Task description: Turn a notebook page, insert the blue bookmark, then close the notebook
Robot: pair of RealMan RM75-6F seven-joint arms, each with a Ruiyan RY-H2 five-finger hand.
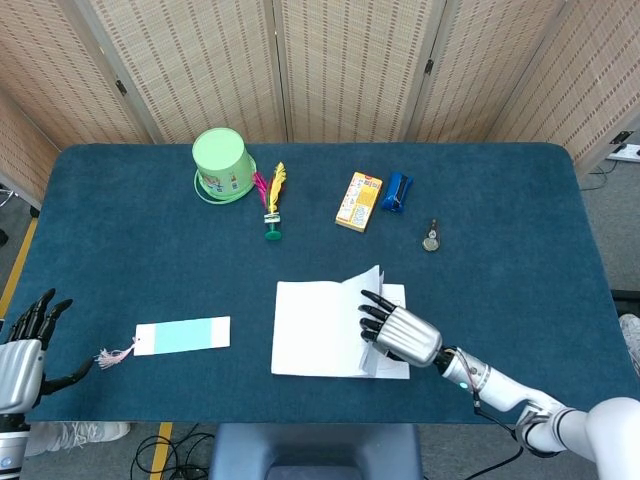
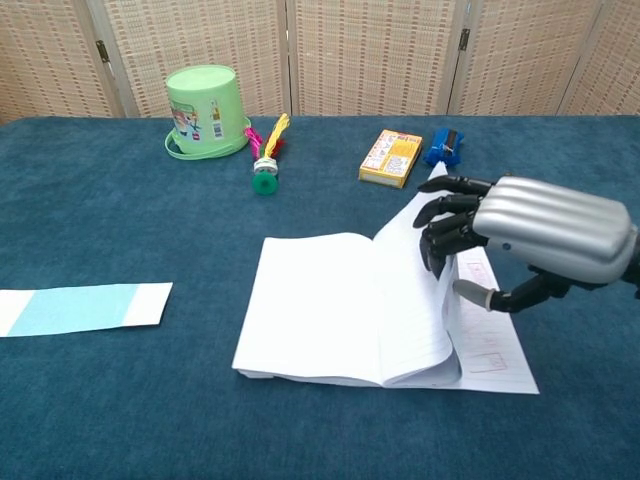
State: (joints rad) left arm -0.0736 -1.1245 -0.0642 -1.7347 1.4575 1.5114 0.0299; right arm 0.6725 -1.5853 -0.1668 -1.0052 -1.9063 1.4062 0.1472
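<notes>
From the head camera, your right hand (image 1: 400, 334) lies over the right part of the open notebook (image 1: 320, 328), dark fingers (image 1: 374, 314) curled on a sheet that stands lifted near the spine. The notebook sits near the front edge of the blue table (image 1: 520, 250), with a strip of bare cloth before it. The blue bookmark (image 1: 183, 335) lies flat to its left, apart from it, its tassel toward your left hand (image 1: 24, 345). That hand hangs off the front left corner, fingers spread, holding nothing. Open cloth separates the notebook from the far row: green cup (image 1: 222, 165), shuttlecock (image 1: 273, 200), yellow box (image 1: 359, 201), blue object (image 1: 397, 192), small round item (image 1: 431, 239). From the chest camera, your right hand (image 2: 535, 240) pinches the raised page (image 2: 425, 215) between fingers and thumb, above the notebook (image 2: 330, 305). The bookmark (image 2: 80, 307) runs off the left edge.
</notes>
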